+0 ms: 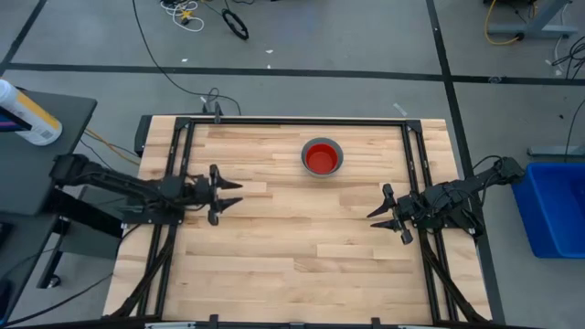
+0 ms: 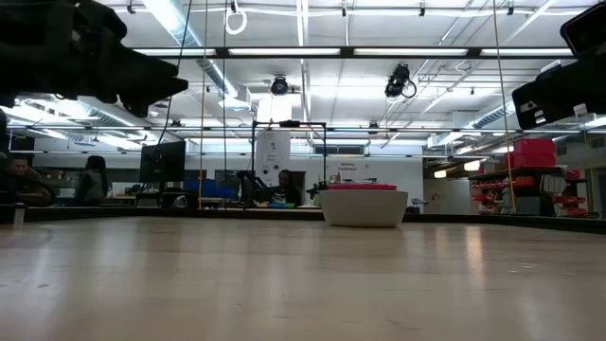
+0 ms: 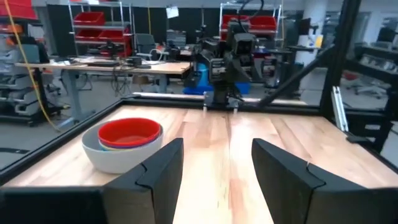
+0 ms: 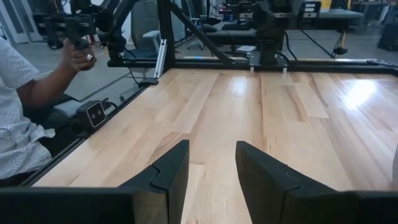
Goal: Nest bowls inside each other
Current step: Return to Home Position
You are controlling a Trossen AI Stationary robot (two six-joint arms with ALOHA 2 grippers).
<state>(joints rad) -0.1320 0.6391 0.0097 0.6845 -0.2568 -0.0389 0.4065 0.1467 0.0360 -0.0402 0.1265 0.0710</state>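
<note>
The bowls (image 1: 323,157) stand nested in one stack on the table's far middle part, resting on the grey outer bowl's base; the red bowl (image 3: 129,132) sits innermost on top, rims of others just showing inside the grey bowl (image 3: 112,155). The stack (image 2: 365,206) also shows in the low view. My left gripper (image 1: 239,192) is open, level above the table near its left edge, clear of the stack. My right gripper (image 1: 370,215) is open near the right edge, level, with nothing between its fingers.
A black frame (image 1: 302,122) runs around the table's edges. A blue bin (image 1: 556,206) stands off the table at the right, a white bottle (image 1: 27,114) off it at the left. A person's arm (image 4: 43,81) shows beyond the table edge in the right wrist view.
</note>
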